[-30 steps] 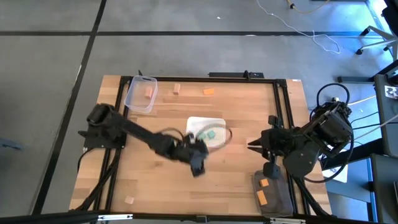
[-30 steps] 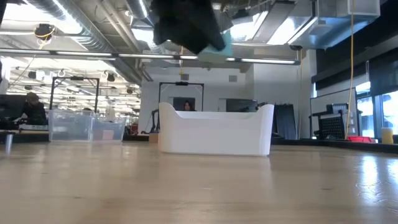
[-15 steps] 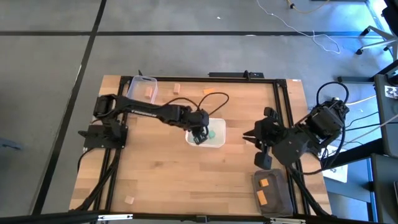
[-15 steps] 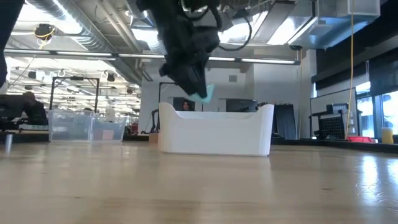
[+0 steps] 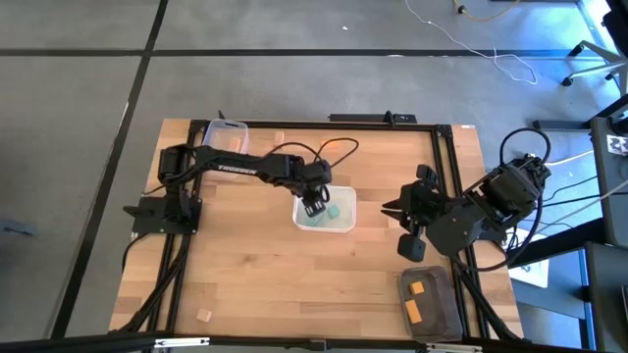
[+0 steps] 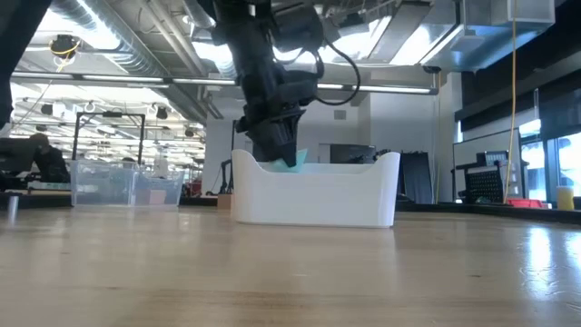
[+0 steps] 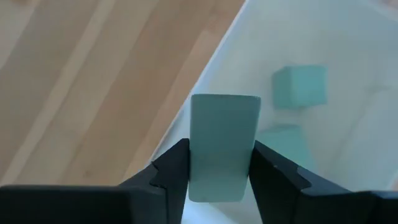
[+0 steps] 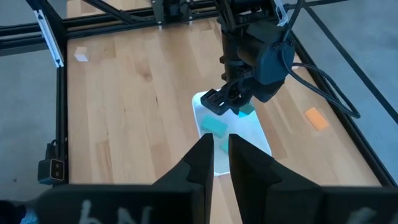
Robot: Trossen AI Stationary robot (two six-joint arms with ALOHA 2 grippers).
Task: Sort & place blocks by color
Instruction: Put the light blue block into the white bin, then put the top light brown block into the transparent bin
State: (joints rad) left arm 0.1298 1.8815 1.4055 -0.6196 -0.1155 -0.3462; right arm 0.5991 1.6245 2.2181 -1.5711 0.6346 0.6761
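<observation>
the table (image 5: 255, 284) is pale wood planking with a smooth, faintly glossy finish that catches the ceiling light in the low view. the white tray (image 6: 318, 195) looks like matt plastic. the teal block (image 7: 222, 146) is smooth and matt, possibly painted wood. the left gripper (image 7: 219, 171) has fingers (image 7: 171, 171) of dull black plastic.

One camera hangs overhead, staring straight down at the whole pale wooden table (image 5: 294, 284). Another sits at tabletop level, looking across into the room. Each wrist cam peers past its own fingers, the left one really close. All four catch the white square plastic tray (image 5: 341, 222).
</observation>
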